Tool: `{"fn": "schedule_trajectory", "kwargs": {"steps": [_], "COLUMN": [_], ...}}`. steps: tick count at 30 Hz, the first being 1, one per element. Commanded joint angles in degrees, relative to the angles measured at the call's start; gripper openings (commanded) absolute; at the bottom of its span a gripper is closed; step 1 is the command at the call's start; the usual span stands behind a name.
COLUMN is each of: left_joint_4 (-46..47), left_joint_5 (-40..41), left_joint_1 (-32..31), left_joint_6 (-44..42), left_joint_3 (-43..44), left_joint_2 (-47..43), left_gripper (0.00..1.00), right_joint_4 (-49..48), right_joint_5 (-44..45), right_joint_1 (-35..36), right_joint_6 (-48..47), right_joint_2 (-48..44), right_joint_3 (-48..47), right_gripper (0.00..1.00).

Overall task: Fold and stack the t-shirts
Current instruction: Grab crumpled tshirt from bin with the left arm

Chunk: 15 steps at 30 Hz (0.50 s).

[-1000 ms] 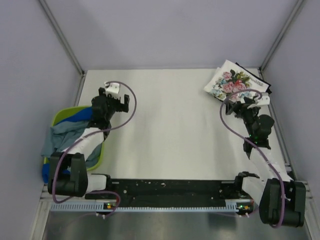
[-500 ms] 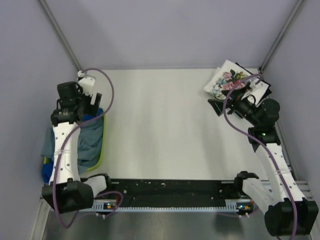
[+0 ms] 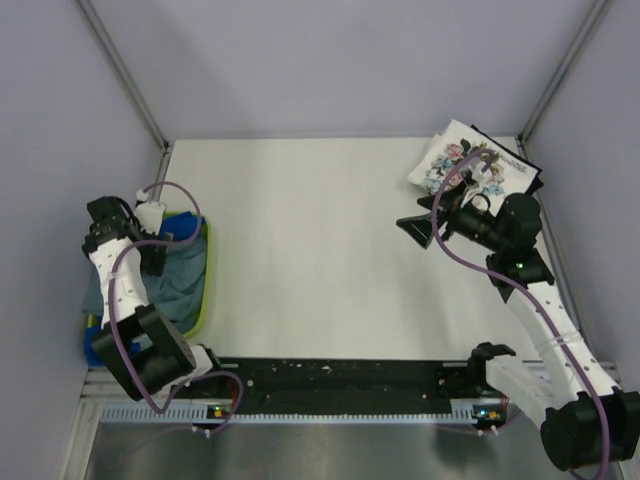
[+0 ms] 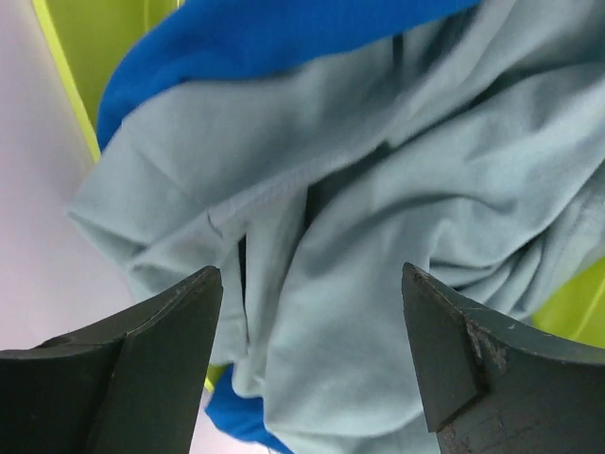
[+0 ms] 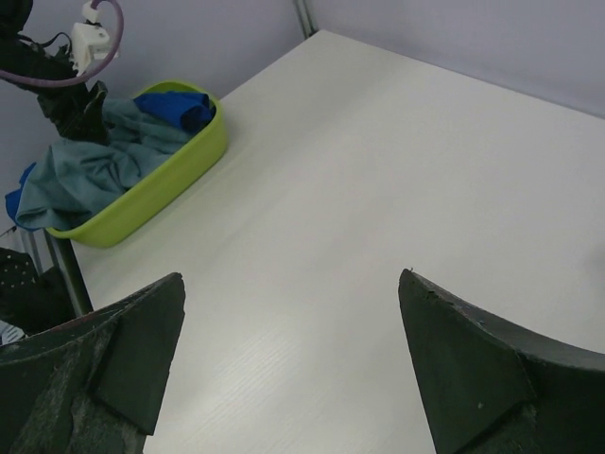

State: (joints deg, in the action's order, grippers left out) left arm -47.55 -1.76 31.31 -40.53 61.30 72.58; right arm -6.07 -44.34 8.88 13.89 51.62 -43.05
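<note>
A grey-blue t-shirt (image 3: pixel 182 278) lies crumpled in the lime-green tray (image 3: pixel 204 300), with a royal blue t-shirt (image 3: pixel 181 222) partly under it. My left gripper (image 3: pixel 158 250) hangs open just above them. In the left wrist view its jaws (image 4: pixel 310 274) straddle a fold of the grey-blue t-shirt (image 4: pixel 406 208), with the royal blue t-shirt (image 4: pixel 284 38) behind. A folded floral t-shirt (image 3: pixel 455 160) rests on a black t-shirt (image 3: pixel 515 167) at the far right corner. My right gripper (image 3: pixel 415 228) is open in the air left of that pile, and nothing is between its fingers (image 5: pixel 291 276).
The tray (image 5: pixel 161 175) sits at the table's left edge, its cloth spilling over the near side (image 3: pixel 92 348). Frame posts and grey walls close in the back and sides. The black base bar (image 3: pixel 340 380) runs along the near edge.
My left arm swung left from the table to over the tray and came down close to the shirts. My right gripper drew away from the floral pile, turning left.
</note>
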Motion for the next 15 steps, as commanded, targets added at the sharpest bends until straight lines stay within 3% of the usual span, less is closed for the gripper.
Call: {"fn": "schedule_trajectory", "kwargs": {"steps": [1, 11, 13, 15], "left_joint_4": [6.94, 12.57, 11.78, 9.85], "left_joint_5": [-4.65, -1.84, -1.67, -2.80], "left_joint_1": [-0.11, -0.28, -0.28, -0.28], "left_joint_6": [-5.51, -8.86, -8.51, -8.86], "left_joint_3": [1.45, 3.83, 4.44, 5.06], "left_joint_2": [2.12, 8.80, 10.04, 10.57], "left_gripper": [0.80, 0.77, 0.72, 0.61], "right_joint_4": [0.17, -0.09, -0.26, -0.35], "right_joint_5": [-0.23, 0.30, 0.39, 0.48], "right_joint_1": [0.78, 0.78, 0.87, 0.78], "right_joint_6": [-1.67, -1.94, -2.02, -2.20], "right_joint_2": [-1.08, -0.20, 0.15, 0.07], "right_joint_3": [-2.92, -2.22, -2.39, -2.65], "right_gripper": [0.92, 0.92, 0.92, 0.91]}}
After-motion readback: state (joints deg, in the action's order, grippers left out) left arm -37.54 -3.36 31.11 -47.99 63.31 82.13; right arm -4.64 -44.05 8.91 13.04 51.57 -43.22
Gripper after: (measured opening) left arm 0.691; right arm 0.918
